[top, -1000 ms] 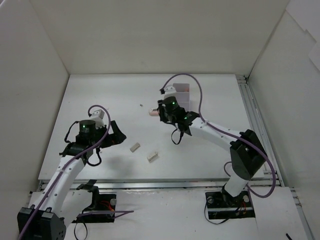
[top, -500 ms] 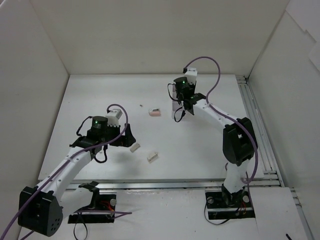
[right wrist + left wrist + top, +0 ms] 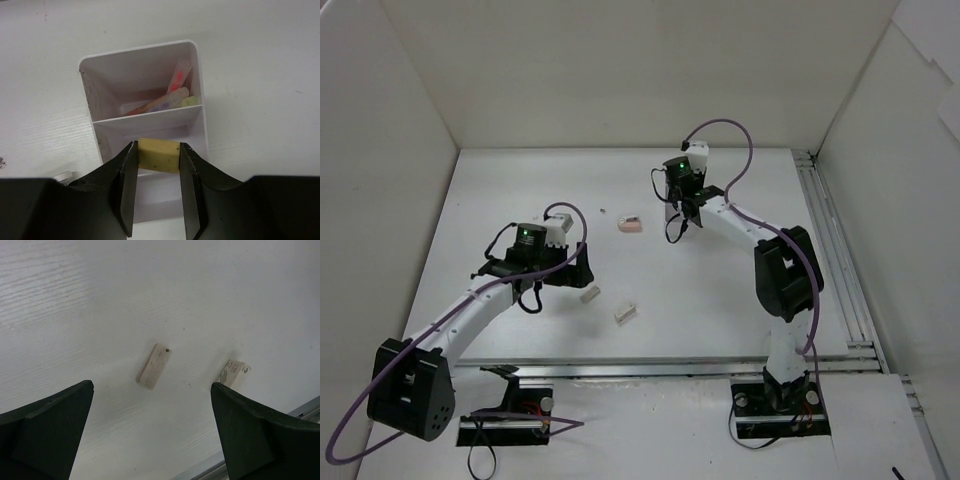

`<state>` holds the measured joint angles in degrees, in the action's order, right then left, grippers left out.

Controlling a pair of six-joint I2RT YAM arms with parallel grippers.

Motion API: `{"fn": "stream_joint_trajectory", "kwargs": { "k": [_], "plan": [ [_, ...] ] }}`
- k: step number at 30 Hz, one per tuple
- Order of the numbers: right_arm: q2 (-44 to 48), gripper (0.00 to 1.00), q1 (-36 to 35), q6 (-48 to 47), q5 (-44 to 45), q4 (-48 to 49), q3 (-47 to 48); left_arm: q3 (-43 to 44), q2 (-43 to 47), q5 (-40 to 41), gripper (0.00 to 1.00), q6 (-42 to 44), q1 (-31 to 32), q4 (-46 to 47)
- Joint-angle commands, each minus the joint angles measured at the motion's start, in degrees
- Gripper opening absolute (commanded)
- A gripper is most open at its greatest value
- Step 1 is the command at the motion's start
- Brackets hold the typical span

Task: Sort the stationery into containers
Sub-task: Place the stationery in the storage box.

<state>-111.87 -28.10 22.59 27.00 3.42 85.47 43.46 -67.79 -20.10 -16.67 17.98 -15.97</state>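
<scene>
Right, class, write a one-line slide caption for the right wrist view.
Right gripper holds a tan block over the white divided box, whose far compartment contains pens.

Probably a robotics lab — white-walled enclosure [image 3: 620,70] around a railed table [image 3: 520,190].

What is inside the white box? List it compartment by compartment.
The far compartment of the white box holds several pen-like sticks, pink-orange and pale. The next looks bare where visible, but the tan block in the right gripper covers part; the nearest, partly visible, looks empty.
</scene>
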Motion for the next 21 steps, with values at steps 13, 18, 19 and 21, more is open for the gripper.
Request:
{"fn": "stream_joint_trajectory", "kwargs": {
  "k": [13, 18, 19, 21],
  "plan": [
    [3.5, 0.82, 0.5, 1.9, -4.0, 3.0, 0.0, 7.2, -8.4, 4.2, 1.00, 5.1, 3.1, 1.0],
    [11.4, 0.98, 0.5, 2.3, -7.7, 3.0, -5.9, 10.1, -14.5, 4.0, 1.00, 9.6, 6.0, -0.5],
    [12.7, 0.98, 0.6, 2.5, -7.8, 3.0, -6.9, 10.4, -15.8, 4.0, 1.00, 9.9, 6.0, -0.4],
    [15.8, 0.98, 1.0, 3.2, -8.6, 3.0, -9.8, 11.7, -19.4, 3.8, 1.00, 10.2, 6.0, -1.0]
  ]
}}
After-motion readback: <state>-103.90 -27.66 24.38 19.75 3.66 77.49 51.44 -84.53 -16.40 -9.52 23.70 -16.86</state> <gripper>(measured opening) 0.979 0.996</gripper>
